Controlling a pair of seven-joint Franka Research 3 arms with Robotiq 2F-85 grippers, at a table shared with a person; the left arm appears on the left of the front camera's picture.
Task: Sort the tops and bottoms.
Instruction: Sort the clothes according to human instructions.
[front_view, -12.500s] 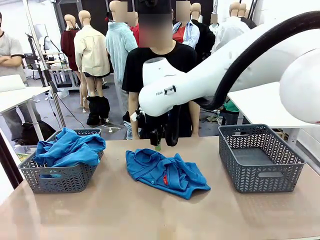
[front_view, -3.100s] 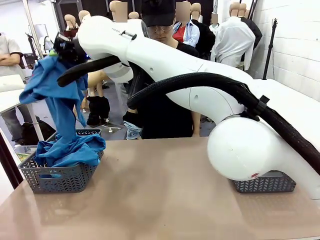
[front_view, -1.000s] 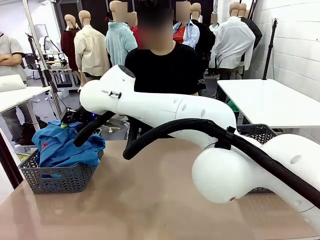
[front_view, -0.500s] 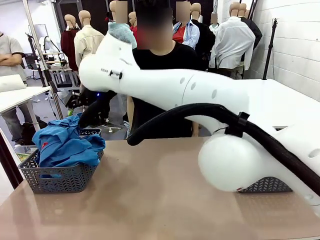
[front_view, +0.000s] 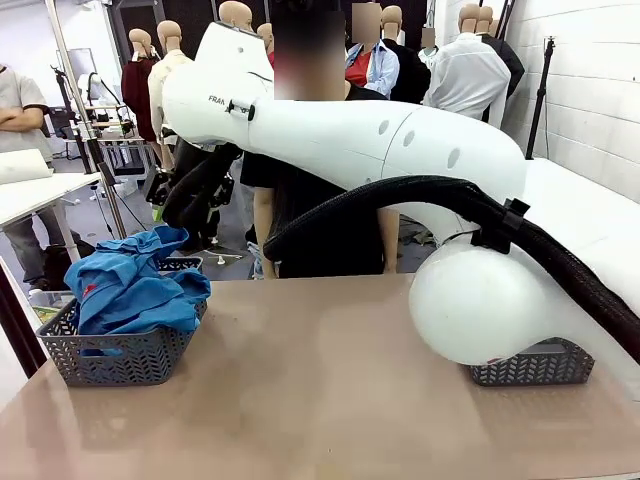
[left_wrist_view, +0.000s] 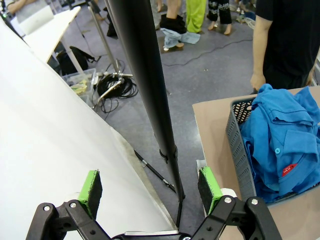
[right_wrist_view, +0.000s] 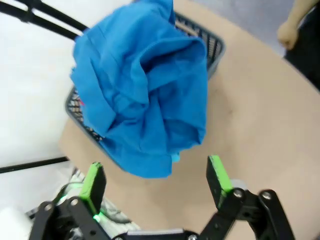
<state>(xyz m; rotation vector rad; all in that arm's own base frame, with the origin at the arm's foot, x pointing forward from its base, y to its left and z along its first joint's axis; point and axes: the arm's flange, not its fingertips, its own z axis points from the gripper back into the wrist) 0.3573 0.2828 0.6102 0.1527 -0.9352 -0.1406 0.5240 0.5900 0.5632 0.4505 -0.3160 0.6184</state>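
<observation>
Bright, even indoor light, soft shadows on the desk (front_view: 320, 400). Front view sharp; right wrist view slightly motion-blurred; wide-angle bending at wrist view edges.

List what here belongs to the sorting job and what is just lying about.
Job:
blue tops, heaped in the left grey basket
right grey basket
right tool, open above the heap
left tool, open

Lying about:
black stand pole
cables on the floor

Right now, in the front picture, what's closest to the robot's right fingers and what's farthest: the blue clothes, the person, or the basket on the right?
1. Blue clothes, just below the right fingers, piled in the left basket.
2. Person, behind the table's middle.
3. Right basket, at the table's far right, half hidden by the arm.
</observation>
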